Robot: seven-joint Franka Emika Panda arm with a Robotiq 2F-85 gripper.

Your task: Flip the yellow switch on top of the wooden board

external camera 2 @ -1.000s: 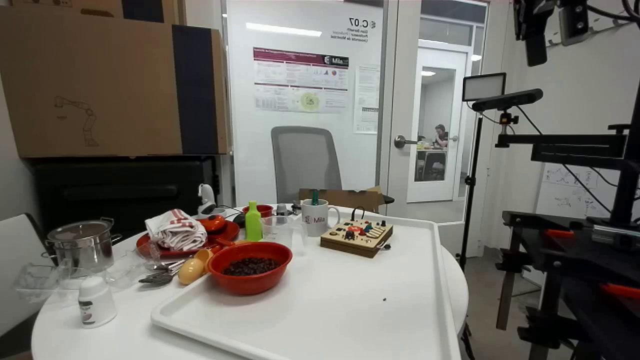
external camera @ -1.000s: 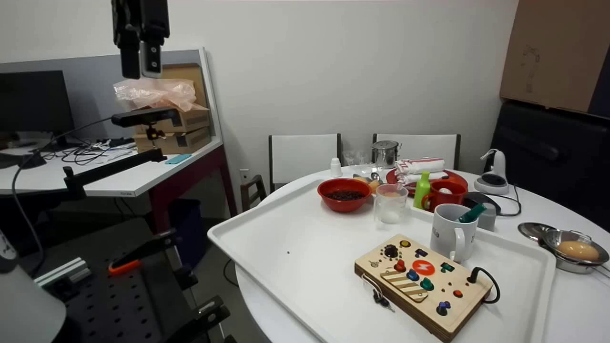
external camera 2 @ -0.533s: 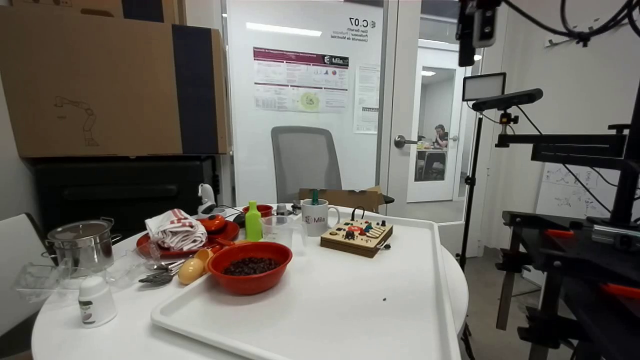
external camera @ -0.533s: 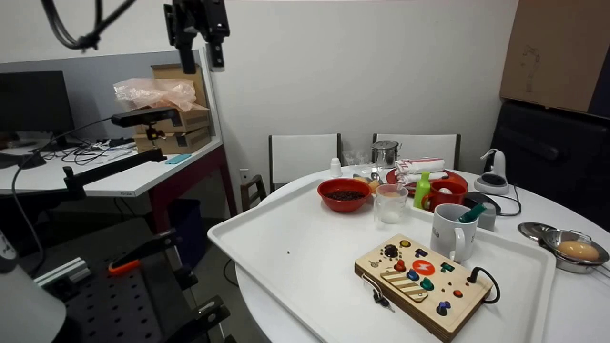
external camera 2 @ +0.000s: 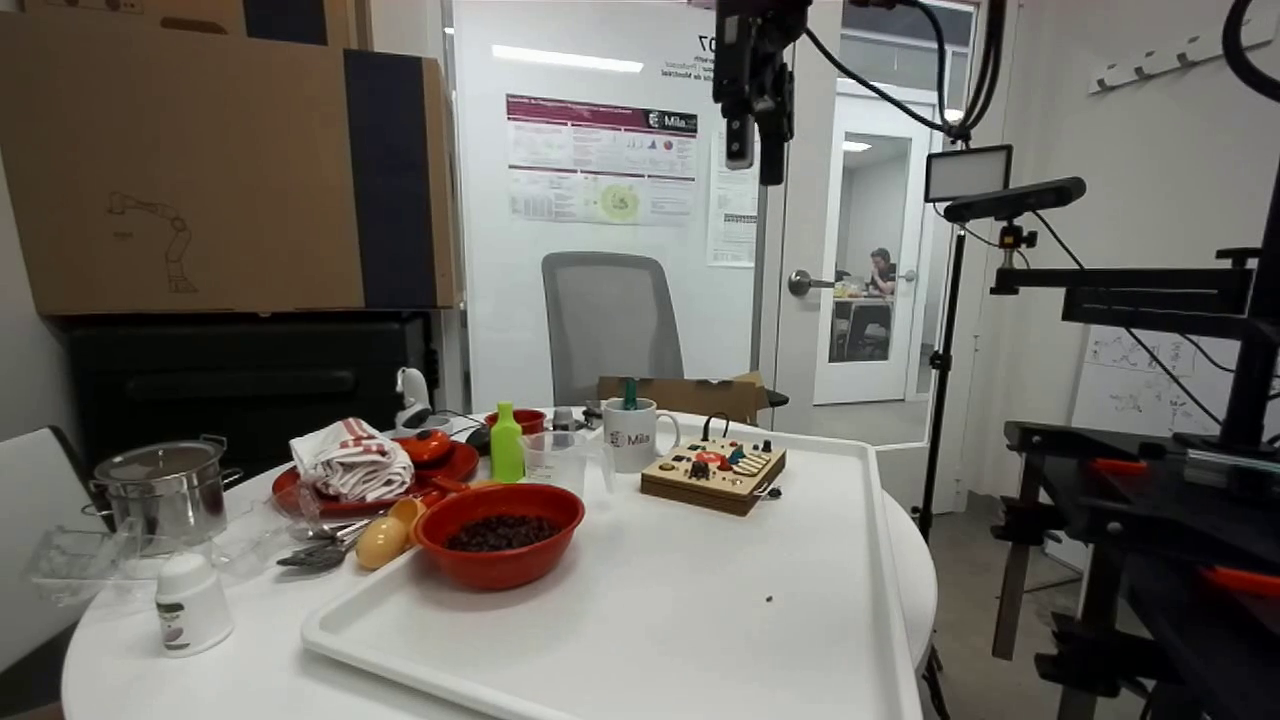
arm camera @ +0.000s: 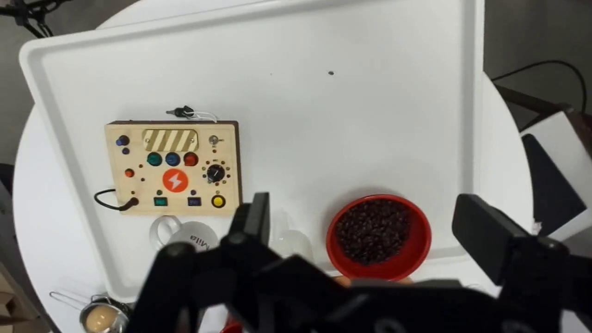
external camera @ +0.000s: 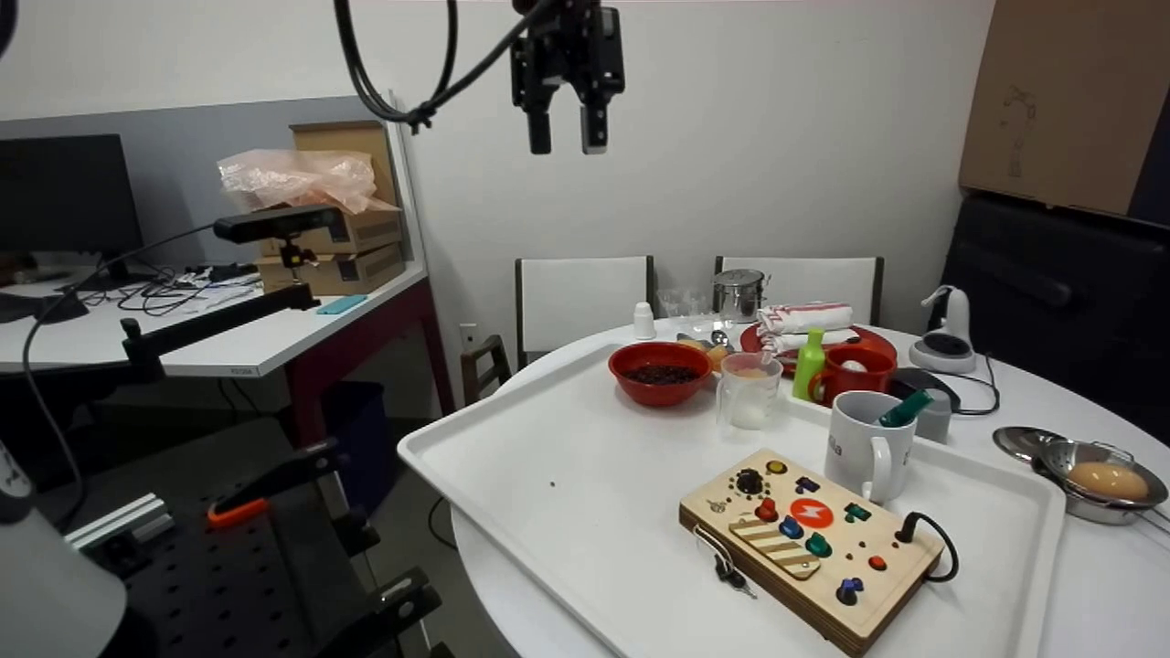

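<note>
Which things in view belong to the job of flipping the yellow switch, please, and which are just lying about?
Part of the job:
wooden board
yellow switch, near a corner of the board
gripper, open and empty

Just lying about:
red bowl
white mug, beside the board
green bottle
red-striped towel
metal pot

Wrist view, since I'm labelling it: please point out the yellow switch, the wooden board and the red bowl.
Yellow switch [arm camera: 218, 201]: wrist view, middle of its round top.
Wooden board [arm camera: 155, 175]: wrist view, bare wood on its top face.
Red bowl [arm camera: 419, 238]: wrist view, bare inner wall.
</note>
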